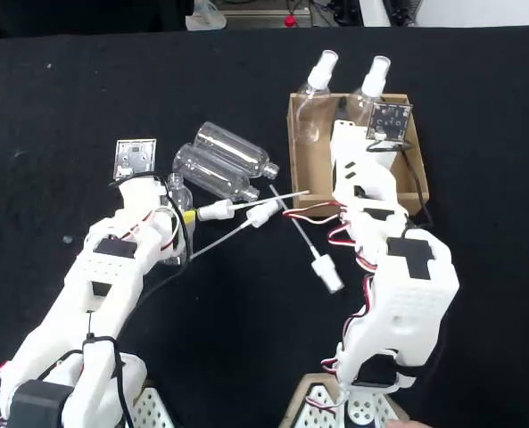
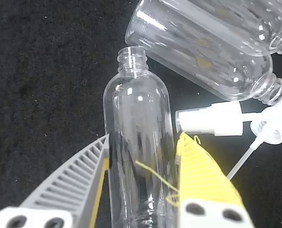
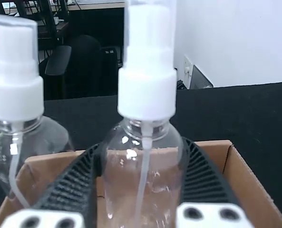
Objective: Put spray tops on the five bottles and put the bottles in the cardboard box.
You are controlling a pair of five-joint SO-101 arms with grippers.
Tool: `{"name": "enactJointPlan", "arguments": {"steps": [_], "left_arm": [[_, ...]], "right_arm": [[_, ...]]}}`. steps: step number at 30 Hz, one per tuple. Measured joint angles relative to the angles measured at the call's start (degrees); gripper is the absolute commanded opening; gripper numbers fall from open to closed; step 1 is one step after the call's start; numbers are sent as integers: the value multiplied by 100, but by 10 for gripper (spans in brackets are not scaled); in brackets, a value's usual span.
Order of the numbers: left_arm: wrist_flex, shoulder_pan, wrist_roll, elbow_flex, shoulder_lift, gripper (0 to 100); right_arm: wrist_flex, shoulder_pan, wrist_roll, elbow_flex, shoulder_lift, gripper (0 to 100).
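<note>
Black worktop (image 1: 50, 107) stretched beneath two white robot arms. Nearest, a loose white spray top (image 1: 328, 272) with a thin dip tube lay between the arms. Beyond it, the left fingers (image 2: 202, 180), one grey and one yellow, were clamped around a clear uncapped plastic bottle (image 2: 136, 109). Two more loose spray tops (image 1: 216, 211) (image 1: 262, 214) lay just beside it, near two uncapped clear bottles (image 1: 233, 150) lying side by side. Farther off, the right fingers (image 3: 74, 185) gripped a clear bottle fitted with a white spray top (image 3: 131, 166), upright inside the brown cardboard box (image 1: 295, 152), beside a second topped bottle (image 3: 17, 137).
</note>
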Motion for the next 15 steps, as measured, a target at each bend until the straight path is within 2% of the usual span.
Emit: {"name": "enactJointPlan", "arguments": {"steps": [15], "left_arm": [[0, 0, 0, 0, 0, 216]], "right_arm": [[0, 0, 0, 0, 0, 131]]}}
